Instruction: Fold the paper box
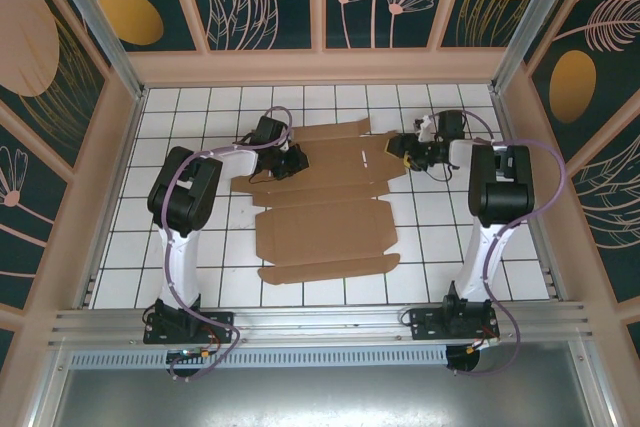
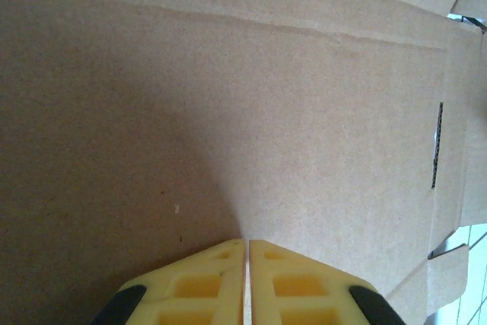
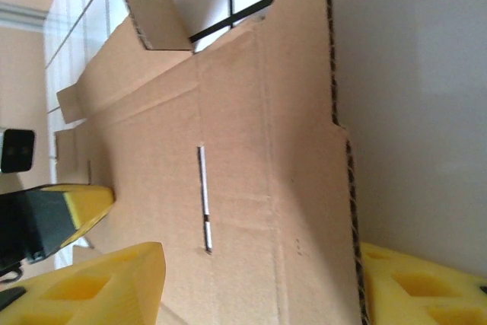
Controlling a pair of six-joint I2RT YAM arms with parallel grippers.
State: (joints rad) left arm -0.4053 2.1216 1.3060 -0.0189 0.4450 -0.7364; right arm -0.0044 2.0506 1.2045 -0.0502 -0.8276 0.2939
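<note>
The paper box [image 1: 325,227] is a flat brown die-cut cardboard sheet lying unfolded on the white tiled table. My left gripper [image 1: 292,160] is at the sheet's far left part. In the left wrist view its yellow fingertips [image 2: 228,253] are shut together, tip down against the cardboard [image 2: 251,112]. My right gripper [image 1: 405,147] is at the sheet's far right edge. In the right wrist view it [image 3: 259,253] stands open, one finger over the slotted panel [image 3: 251,188] and the other just past the panel's cut edge. A side flap [image 3: 152,5] stands up at the far end.
The white tiled table [image 1: 180,147] is boxed in by tan-framed dark teal walls [image 1: 320,67] with a plant print at the back and both sides. An aluminium rail [image 1: 320,322] with both arm bases runs along the near edge. Bare tiles lie left and right of the sheet.
</note>
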